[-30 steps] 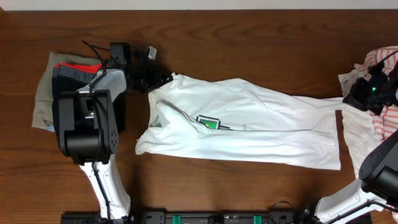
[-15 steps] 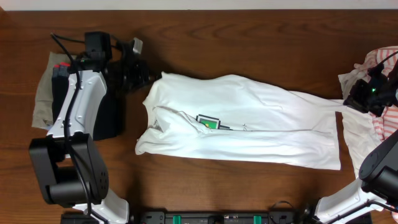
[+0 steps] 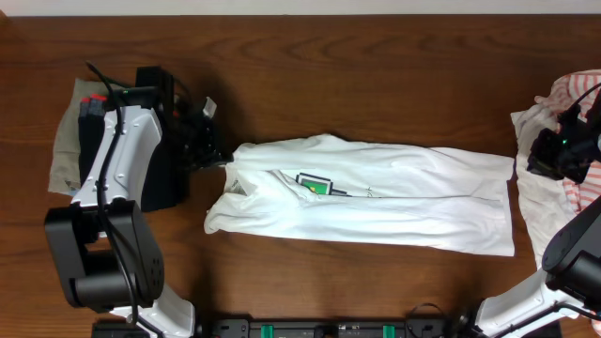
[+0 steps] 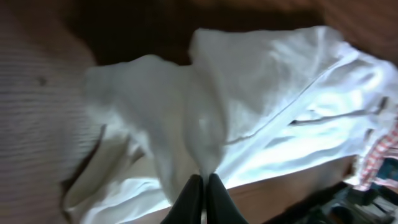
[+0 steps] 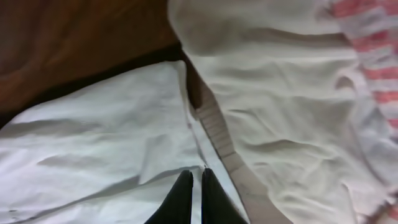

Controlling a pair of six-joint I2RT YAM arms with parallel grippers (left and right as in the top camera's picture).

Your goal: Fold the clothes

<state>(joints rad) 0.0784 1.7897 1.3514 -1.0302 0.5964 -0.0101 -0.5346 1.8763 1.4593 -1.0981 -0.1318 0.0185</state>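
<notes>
White cloth fills the middle of the worktop point(image 3: 376, 66) in the top view. The shirt point(image 3: 394, 202) lies flat there. Its long side runs left to right, with the neck end by your left arm and the bottom edge by your right arm. The small green print point(image 3: 316, 184) sits near the neck end. Your left jaws are clenched on the shirt's top left corner. Your right jaws are starting to open, just past the shirt's right edge and next to the striped top point(image 3: 575, 94).

From the left wrist, the shirt point(image 4: 261, 81) rises in a thin peak to the clenched tips, so the pinch looks small. Pull hard and that corner may slip out, and the fold would land crooked.

From the right wrist, the tips sit where the shirt point(image 5: 93, 149) meets another white garment point(image 5: 280, 106). You cannot tell if they hold any cloth. Grab here and you may catch the wrong piece, or both, and drag the heap over the shirt.
</notes>
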